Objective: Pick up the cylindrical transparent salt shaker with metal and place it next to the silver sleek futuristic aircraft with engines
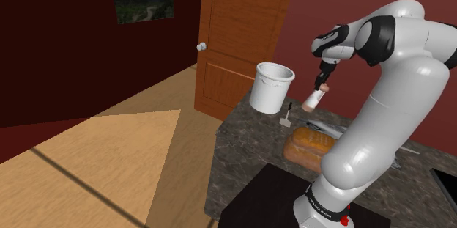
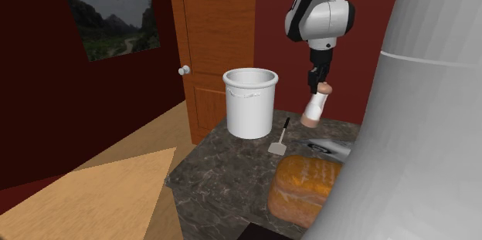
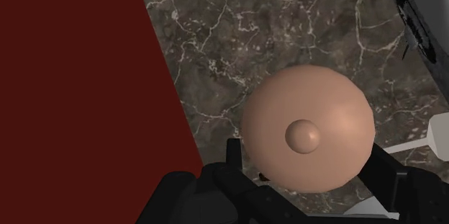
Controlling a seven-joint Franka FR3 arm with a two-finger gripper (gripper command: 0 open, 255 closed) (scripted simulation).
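While clasping the salt shaker (image 1: 313, 100) by its tan-capped top in the end effector (image 1: 322, 87), seemingly lifted off the marbled desk (image 1: 245, 146) near the silver aircraft (image 2: 328, 148), looks mid-carry and next calls for shifting over, lowering upright beside the aircraft, then releasing.

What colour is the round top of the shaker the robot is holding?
Peachy tan. The top of the shaker shows best in the wrist view.
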